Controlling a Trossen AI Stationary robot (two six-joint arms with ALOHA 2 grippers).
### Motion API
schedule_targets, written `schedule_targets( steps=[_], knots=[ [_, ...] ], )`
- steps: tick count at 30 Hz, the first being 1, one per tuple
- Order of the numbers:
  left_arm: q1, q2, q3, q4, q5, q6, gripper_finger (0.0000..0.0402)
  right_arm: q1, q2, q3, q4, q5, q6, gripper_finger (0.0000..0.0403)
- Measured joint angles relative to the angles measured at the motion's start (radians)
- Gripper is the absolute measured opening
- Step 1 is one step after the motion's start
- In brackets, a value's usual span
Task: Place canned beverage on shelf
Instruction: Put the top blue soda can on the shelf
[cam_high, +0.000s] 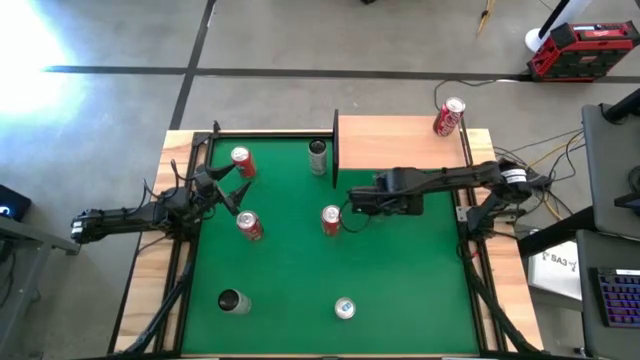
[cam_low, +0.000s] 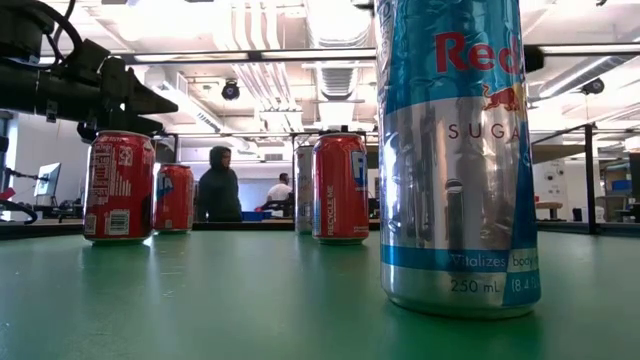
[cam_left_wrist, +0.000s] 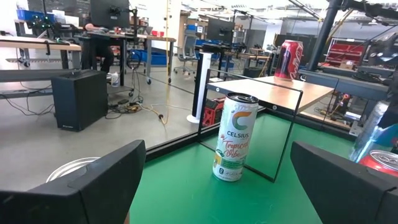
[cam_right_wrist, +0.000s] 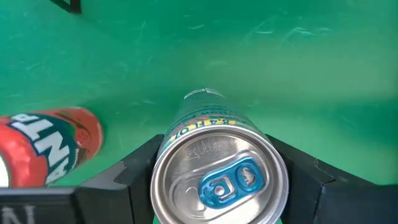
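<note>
My right gripper (cam_high: 352, 203) hangs over the middle of the green mat (cam_high: 400, 290), shut on a slim silver can with a blue tab (cam_right_wrist: 217, 177). The shelf (cam_high: 400, 140), a light-wood board with thin black rails, lies at the far right and bears an upright red can (cam_high: 449, 117). A Celsius can (cam_high: 318, 157) stands on the mat just left of the shelf's rail. My left gripper (cam_high: 228, 185) waits open at the mat's left edge, touching nothing. My right gripper pinches the slim can between its two fingers (cam_right_wrist: 134, 171), which stand on opposite sides of its wall just under the top rim (cam_right_wrist: 163, 155). The fingers come from above and point down. The can hangs upright below them, clear of the mat.
A red can (cam_high: 331, 220) stands on the mat close beside my right gripper. Two more red cans (cam_high: 241, 162) (cam_high: 249, 225) stand near my left gripper. A dark can (cam_high: 233, 301) and a Red Bull can (cam_high: 344, 309) stand by the near edge.
</note>
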Motion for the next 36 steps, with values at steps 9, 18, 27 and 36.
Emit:
schedule_targets(
  steps=[9,18,27,36],
  knots=[
    [0.000,0.000,0.000,0.000,0.000,0.000,0.0386,-0.063,0.068,0.000,0.125,-0.052,-0.153,0.0240],
    [0.000,0.000,0.000,0.000,0.000,0.000,0.0386,-0.082,0.088,0.000,0.138,-0.050,-0.167,0.0240],
    [0.000,0.000,0.000,0.001,0.000,0.000,0.0386,-0.080,0.088,-0.007,0.157,-0.039,-0.169,0.0262],
    [0.000,0.000,0.000,0.001,0.000,0.000,0.0386,-0.080,0.087,-0.021,0.171,-0.035,-0.168,0.0262]
  ],
)
